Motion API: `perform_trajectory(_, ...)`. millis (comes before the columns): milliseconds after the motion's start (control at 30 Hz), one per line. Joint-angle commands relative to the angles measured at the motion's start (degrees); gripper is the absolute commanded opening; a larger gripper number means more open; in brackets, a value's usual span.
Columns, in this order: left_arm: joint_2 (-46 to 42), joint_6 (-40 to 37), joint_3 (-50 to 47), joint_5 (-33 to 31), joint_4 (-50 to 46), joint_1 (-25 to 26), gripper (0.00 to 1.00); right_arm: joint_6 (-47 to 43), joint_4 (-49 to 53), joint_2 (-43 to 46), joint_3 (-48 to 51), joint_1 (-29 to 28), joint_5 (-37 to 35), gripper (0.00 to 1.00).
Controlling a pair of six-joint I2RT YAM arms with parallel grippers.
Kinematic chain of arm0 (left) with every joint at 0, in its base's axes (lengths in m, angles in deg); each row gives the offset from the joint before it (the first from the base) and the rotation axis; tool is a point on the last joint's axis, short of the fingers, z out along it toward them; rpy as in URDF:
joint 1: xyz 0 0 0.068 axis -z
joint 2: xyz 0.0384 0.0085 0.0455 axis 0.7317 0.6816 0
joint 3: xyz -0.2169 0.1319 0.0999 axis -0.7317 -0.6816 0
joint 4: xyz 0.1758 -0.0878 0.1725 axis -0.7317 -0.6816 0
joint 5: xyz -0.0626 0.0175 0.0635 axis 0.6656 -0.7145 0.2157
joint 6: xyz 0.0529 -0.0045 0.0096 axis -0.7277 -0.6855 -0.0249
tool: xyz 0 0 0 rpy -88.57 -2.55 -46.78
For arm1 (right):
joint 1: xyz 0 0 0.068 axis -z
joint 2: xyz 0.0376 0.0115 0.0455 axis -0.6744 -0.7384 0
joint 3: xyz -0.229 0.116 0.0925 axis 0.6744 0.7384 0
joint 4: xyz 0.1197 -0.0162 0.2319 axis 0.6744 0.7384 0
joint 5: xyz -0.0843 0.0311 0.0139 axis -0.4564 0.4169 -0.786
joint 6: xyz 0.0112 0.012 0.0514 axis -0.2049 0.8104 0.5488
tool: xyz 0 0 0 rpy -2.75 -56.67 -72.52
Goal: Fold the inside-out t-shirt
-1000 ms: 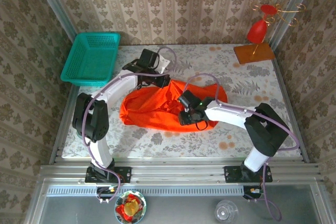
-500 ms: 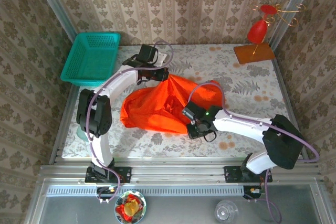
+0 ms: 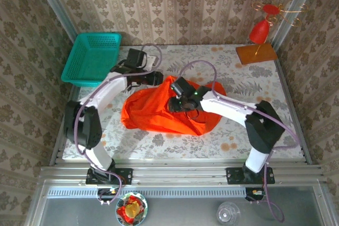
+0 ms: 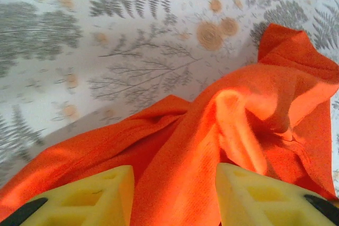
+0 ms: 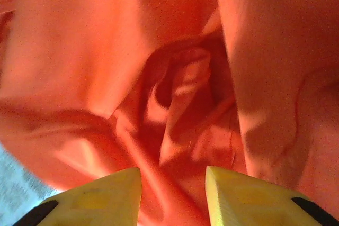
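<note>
- Left gripper: the yellow fingers stand apart and the jaws are open. A ridge of orange cloth runs forward through the gap between them.
- Right gripper: the jaws are likewise parted, directly over a deep crease in the cloth.
- Inside-out t-shirt: a crumpled orange heap lying beneath and ahead of both grippers. It spreads to either side of the right gripper.
- Table: a fern-patterned surface, visible ahead of the left gripper beyond the cloth's edge.

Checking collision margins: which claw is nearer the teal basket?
Left. The left claw is at the far edge of the orange t-shirt, just right of the teal basket; the right claw is over its middle, farther right.
</note>
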Motion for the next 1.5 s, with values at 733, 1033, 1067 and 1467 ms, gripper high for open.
perform_trajectory(733,-19.7,11.5,-32.0,-17.4,-5.1,-10.3,0.48,-3.5,1.8,-5.5,-10.2,2.2,5.8,0.00)
perform_trajectory(1033,-18.0,13.3,-37.2,-23.3,-5.1,-5.6,0.41,-3.6,3.3,-1.9,-10.7,2.2,4.8,0.00)
perform_trajectory(1067,-17.3,13.1,-37.3,-22.9,-4.6,-5.4,0.45,-3.7,3.5,-1.8,-10.9,2.2,4.6,0.00)
perform_trajectory(1467,-13.0,12.6,-35.5,-27.4,-3.5,-5.0,0.47,-4.1,6.0,2.3,-10.5,2.4,1.9,0.00)
